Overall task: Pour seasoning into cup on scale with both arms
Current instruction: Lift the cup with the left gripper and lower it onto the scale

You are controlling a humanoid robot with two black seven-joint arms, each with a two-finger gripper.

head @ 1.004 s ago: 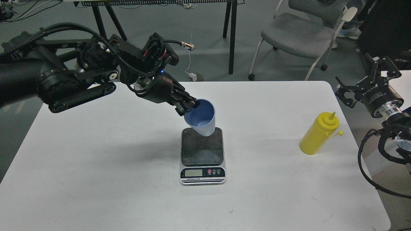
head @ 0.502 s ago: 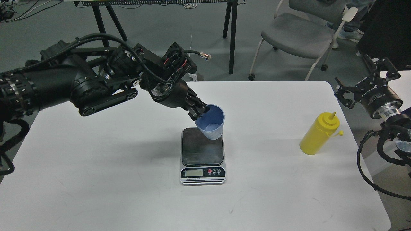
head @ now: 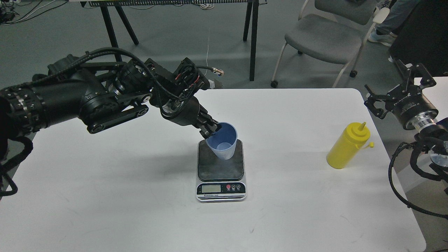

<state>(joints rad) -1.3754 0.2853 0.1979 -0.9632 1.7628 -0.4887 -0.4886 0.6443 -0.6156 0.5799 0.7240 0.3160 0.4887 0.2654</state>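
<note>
Descent is the change: my left hand (head: 211, 128), pinching the rim of the small light-blue ribbed plastic cup (head: 222, 140), has lowered it over the flat dark-plated kitchen scale (head: 220, 168) (contact unclear). Right hand (head: 379, 101) spread, waiting.

The left arm reaches in from the left, its wrist angled downward to the right, its end effector (head: 211, 129) pinched on a cup's rim. The right arm is bent at the right edge, its end effector (head: 392, 87) spread open, pointing up-left.
</note>
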